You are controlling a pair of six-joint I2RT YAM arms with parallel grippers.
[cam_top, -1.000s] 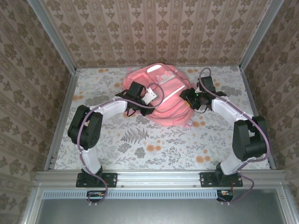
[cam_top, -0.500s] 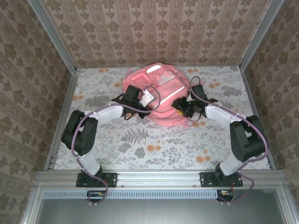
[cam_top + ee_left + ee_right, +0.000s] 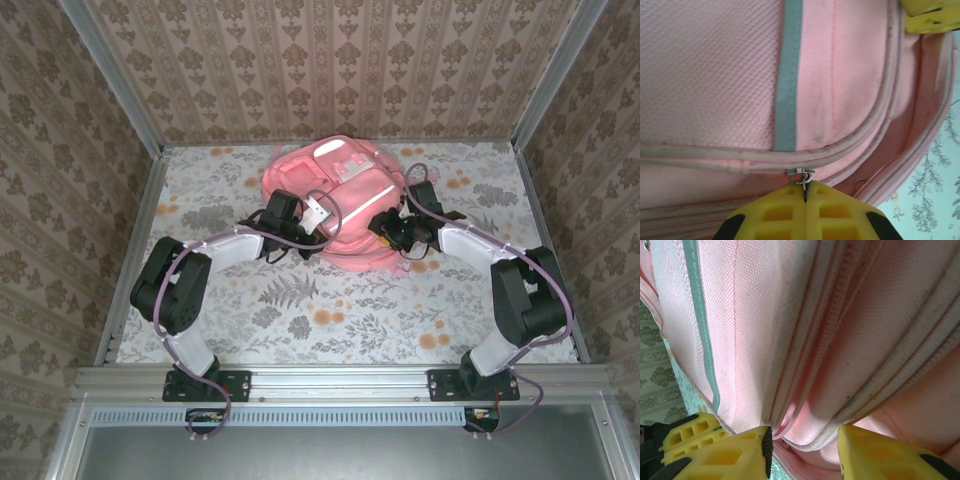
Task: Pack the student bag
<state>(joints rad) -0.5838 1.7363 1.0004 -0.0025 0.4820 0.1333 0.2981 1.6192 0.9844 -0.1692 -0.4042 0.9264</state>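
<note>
**Pink student bag: zip pinched, fold straddled**

Yellow fingers of the left gripper are pressed together, pinching the bag's metal zip pull. The right gripper stands part spread astride a fold of the bag, both fingers against the fabric; whether it clamps cannot be told. The bag lies flat at the far middle of the table, long axis roughly near-to-far, white patch at the far end.

Soft, even light is falling from above onto the table, and the arms are casting only faint shadows. Up close, the pink bag is glowing bright, slightly washed out; its weave and the zip pull are showing sharp.
</note>
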